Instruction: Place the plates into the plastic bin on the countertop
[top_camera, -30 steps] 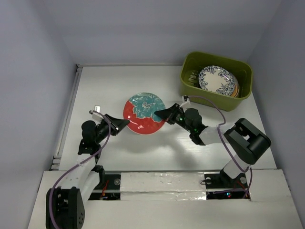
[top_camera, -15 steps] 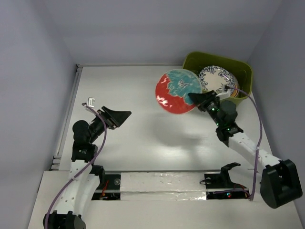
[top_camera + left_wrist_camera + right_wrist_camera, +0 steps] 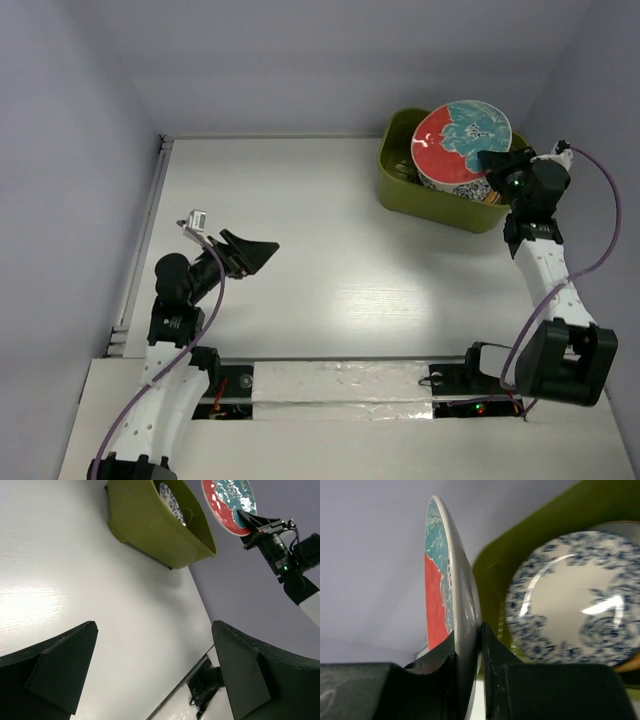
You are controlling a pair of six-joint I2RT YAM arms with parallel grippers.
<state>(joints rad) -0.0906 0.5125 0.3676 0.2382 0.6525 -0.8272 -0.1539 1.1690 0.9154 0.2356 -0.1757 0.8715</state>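
Plate (image 3: 450, 140) pinched in right hand (image 3: 488, 160) over bin (image 3: 396, 186), left hand (image 3: 260, 250) open

A lab test booth: plain lilac walls (image 3: 300, 60) enclosing a white countertop (image 3: 330, 290).

Countertop (image 3: 350, 250) wide open across middle and left. Plastic bin (image 3: 430, 205) blocks far right corner, near right wall (image 3: 590, 80). Red-teal plate (image 3: 455, 140), pinched in right gripper (image 3: 495, 160), hangs tilted over bin mouth.
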